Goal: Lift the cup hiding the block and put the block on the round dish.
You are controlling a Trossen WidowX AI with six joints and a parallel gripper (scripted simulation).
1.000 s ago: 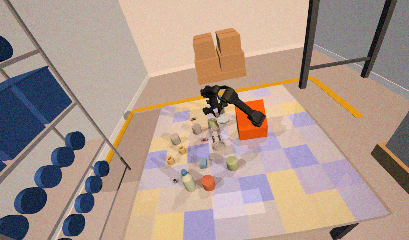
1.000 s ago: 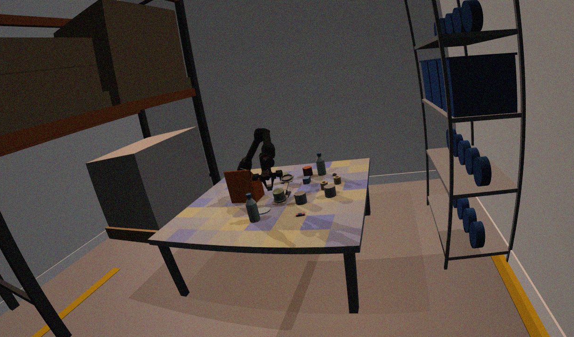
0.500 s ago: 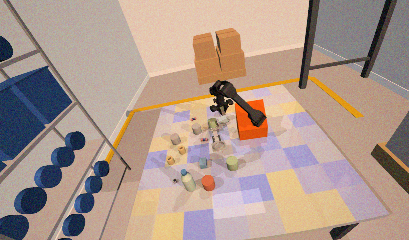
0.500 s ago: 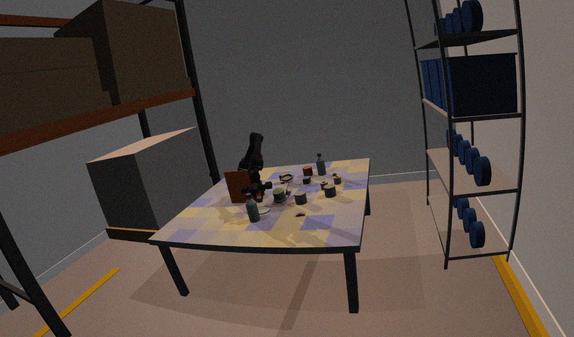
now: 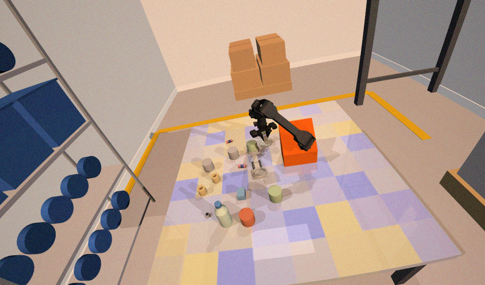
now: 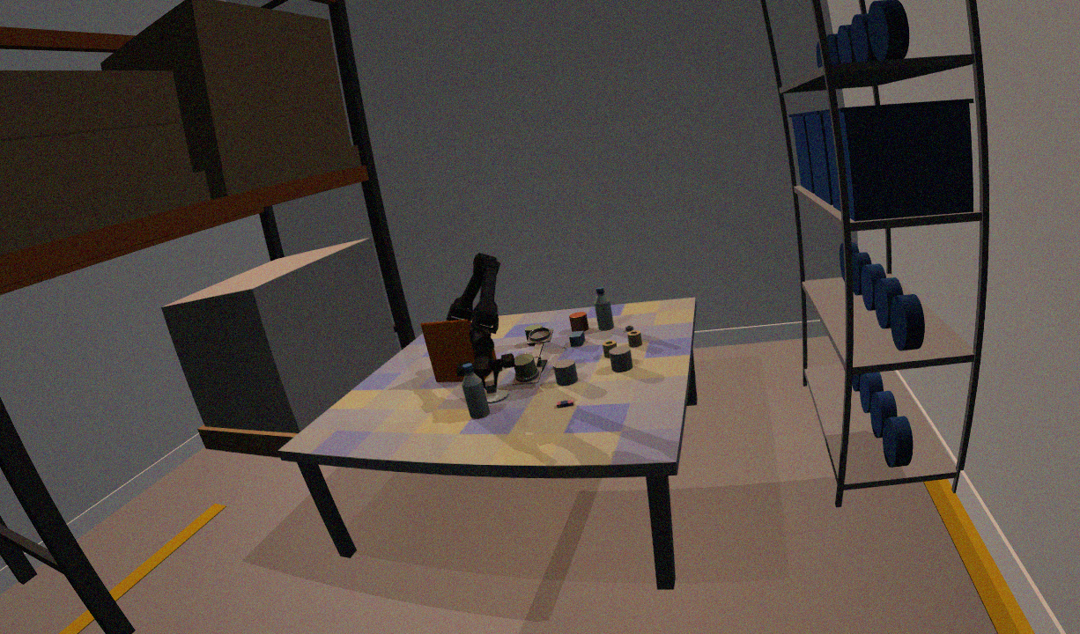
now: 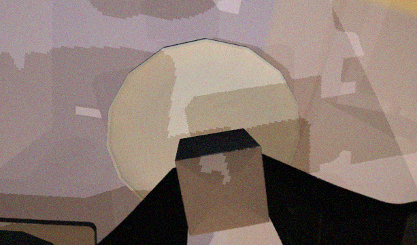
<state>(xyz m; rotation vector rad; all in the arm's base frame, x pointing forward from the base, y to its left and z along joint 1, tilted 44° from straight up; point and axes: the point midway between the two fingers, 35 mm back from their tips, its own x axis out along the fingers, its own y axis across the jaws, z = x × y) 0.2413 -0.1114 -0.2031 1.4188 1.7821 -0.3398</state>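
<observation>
Above the cream round dish (image 7: 228, 71), the gripper (image 7: 225, 204) is clamped on the tan block (image 7: 223, 190), which hangs over the dish's near edge, so releasing here risks the block landing on the rim and tumbling onto the surface (image 7: 41, 102).

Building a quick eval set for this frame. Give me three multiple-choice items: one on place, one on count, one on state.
1. Where is the block? A on the mat; B over the dish; C on the floor.
2. Cups on the balance? A one; B two; C none.
3. Gripper state? A open; B shut, empty; C shut on the block.
Key: B, wrist view shows it above the dish's near edge; A, one green cup stands there; C, fingers clamp the block.
</observation>
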